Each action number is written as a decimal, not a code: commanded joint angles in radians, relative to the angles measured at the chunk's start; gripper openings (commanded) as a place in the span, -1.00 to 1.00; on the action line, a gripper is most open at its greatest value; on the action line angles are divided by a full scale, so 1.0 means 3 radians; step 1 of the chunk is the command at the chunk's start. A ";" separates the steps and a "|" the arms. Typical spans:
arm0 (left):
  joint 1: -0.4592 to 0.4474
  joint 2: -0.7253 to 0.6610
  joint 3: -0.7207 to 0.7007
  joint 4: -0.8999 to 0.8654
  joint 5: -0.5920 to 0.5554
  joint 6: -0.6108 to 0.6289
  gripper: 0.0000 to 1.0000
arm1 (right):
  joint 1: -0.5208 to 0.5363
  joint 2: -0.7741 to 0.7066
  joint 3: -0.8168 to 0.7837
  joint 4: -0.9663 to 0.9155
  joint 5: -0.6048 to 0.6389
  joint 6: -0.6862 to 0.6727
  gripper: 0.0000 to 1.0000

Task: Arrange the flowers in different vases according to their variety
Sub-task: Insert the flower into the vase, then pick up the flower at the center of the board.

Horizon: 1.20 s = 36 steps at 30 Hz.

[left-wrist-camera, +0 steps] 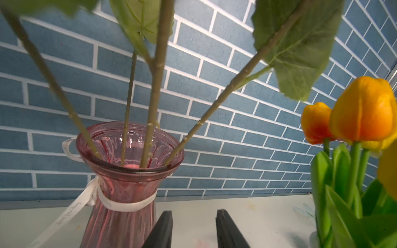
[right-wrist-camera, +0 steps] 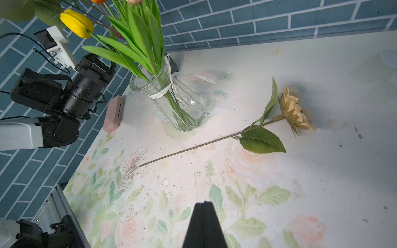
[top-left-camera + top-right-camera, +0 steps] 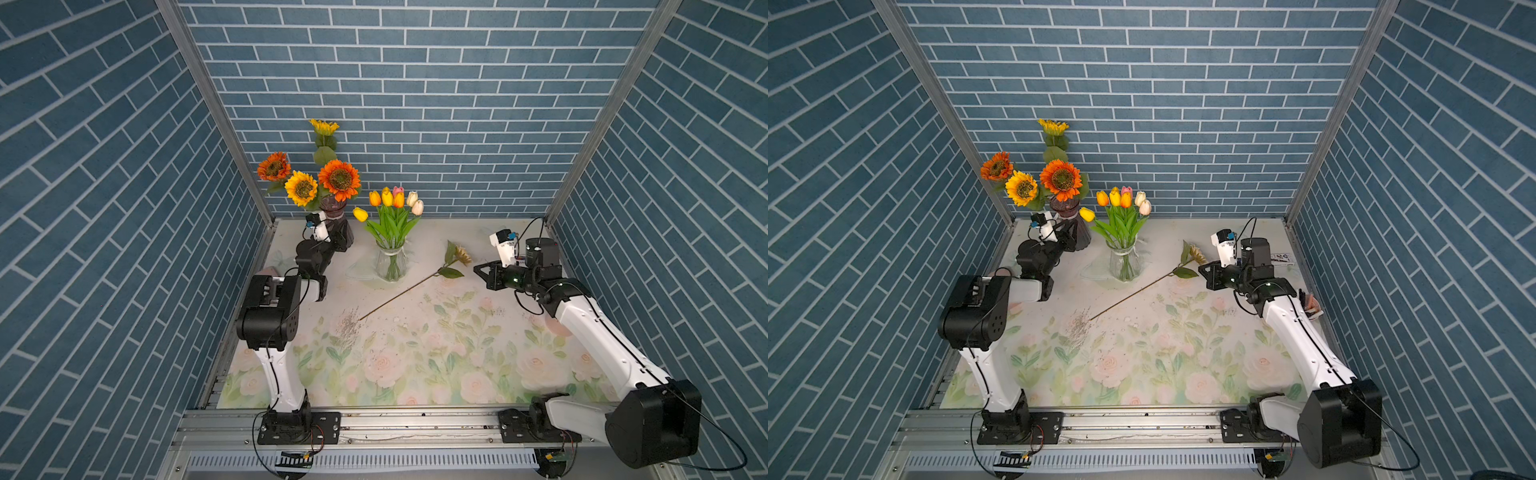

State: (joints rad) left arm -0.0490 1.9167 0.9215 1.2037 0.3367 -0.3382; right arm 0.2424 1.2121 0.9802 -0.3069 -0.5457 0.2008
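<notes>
The ribbed purple vase [image 3: 334, 218] [image 1: 126, 193] stands at the back left and holds several sunflowers [image 3: 340, 179]. Next to it, the clear vase [image 3: 390, 264] [image 2: 180, 105] holds several tulips [image 3: 392, 199]. One cream sunflower [image 3: 462, 254] [image 2: 294, 111] lies flat on the mat, its long stem [image 3: 399, 296] pointing toward the front left. My left gripper [image 3: 341, 242] [image 1: 194, 214] is open and empty, right beside the purple vase's lower body. My right gripper [image 3: 478, 271] [image 2: 204, 203] is shut and empty, just right of the cream head.
A flat pink case [image 2: 113, 113] lies by the left edge behind the left arm. The floral mat [image 3: 436, 353] has scuffed, flaking patches near the stem's end. Blue brick walls close in three sides, and an aluminium rail [image 3: 395, 424] runs along the front.
</notes>
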 commanded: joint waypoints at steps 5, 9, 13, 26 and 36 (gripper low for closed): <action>-0.0019 -0.0488 -0.0318 -0.0599 -0.0042 -0.0245 -0.23 | 0.0005 -0.0173 -0.0106 0.0030 -0.0067 -0.0069 -1.00; -0.0075 -0.0774 -0.0459 -0.1201 -0.0217 -0.0541 -0.24 | 0.0009 -0.0248 -0.0211 0.0046 -0.0088 -0.0051 -1.00; -0.0258 -0.1125 -0.0621 -0.1874 -0.0421 -0.0674 -0.28 | 0.0010 -0.0338 -0.0316 0.0046 -0.0098 -0.0041 -1.00; -0.1577 -0.2435 -0.0378 -0.4026 -0.0760 0.0769 0.00 | 0.0005 -0.0967 -0.0497 0.0026 0.0297 0.0291 -1.00; -0.2524 -0.1073 0.0533 -0.4661 -0.1207 0.1490 -0.06 | -0.0072 -0.1182 -0.0286 -0.0045 0.0433 0.0412 -1.00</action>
State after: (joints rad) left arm -0.7681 1.5196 1.0229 -0.0956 0.0566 0.0170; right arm 0.2321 0.8669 0.8680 -0.3069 -0.4458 0.2962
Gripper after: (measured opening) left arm 0.472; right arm 0.036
